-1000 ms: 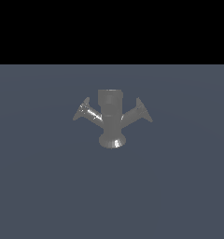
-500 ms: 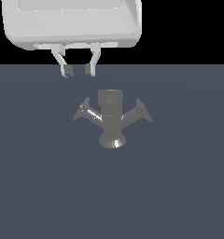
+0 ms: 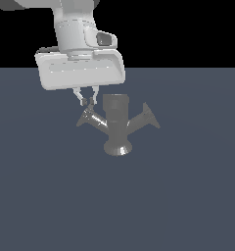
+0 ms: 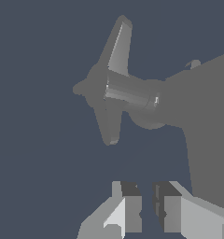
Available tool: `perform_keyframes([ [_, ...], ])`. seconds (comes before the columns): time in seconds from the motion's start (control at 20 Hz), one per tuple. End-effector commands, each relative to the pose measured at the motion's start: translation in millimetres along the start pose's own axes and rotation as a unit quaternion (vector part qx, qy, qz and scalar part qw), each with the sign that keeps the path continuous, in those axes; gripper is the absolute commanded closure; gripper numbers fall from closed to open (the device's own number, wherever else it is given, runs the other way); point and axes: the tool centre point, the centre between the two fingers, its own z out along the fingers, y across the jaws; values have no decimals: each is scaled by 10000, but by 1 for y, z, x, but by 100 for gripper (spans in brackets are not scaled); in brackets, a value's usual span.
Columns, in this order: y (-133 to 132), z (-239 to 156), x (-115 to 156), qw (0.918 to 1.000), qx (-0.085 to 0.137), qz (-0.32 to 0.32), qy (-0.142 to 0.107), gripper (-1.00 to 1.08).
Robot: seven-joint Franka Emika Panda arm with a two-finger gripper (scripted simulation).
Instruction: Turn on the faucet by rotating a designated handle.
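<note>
A grey metal faucet (image 3: 116, 125) stands on the dark floor with a flared base and two winged handles. One handle (image 3: 87, 117) sticks out toward the exterior view's left, the other (image 3: 150, 117) toward its right. My gripper (image 3: 87, 102) hangs just above the left handle, its two fingers close together with a narrow gap and nothing between them. In the wrist view the left handle (image 4: 109, 86) shows as a cross-shaped knob on a short stem, beyond my fingertips (image 4: 132, 207), apart from them.
The white hand and arm (image 3: 80, 54) fill the upper part of the exterior view's left. The dark grey floor (image 3: 188, 196) spreads all around the faucet.
The arm has come down into view from above. The gripper has dropped from well above the faucet to just over the left handle. The faucet has not moved.
</note>
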Motion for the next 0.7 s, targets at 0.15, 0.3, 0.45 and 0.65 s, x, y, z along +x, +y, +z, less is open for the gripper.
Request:
perform_keyframes([
  [0.15, -56, 73, 72, 9989, -170, 390, -188, 63],
  [0.3, 19, -5, 108, 9861, 303, 1494, 654, 67],
  [0.45, 105, 17, 76, 9561, 637, 2801, 581, 84],
  [0.65, 108, 12, 106, 9472, 548, 3015, 948, 40],
])
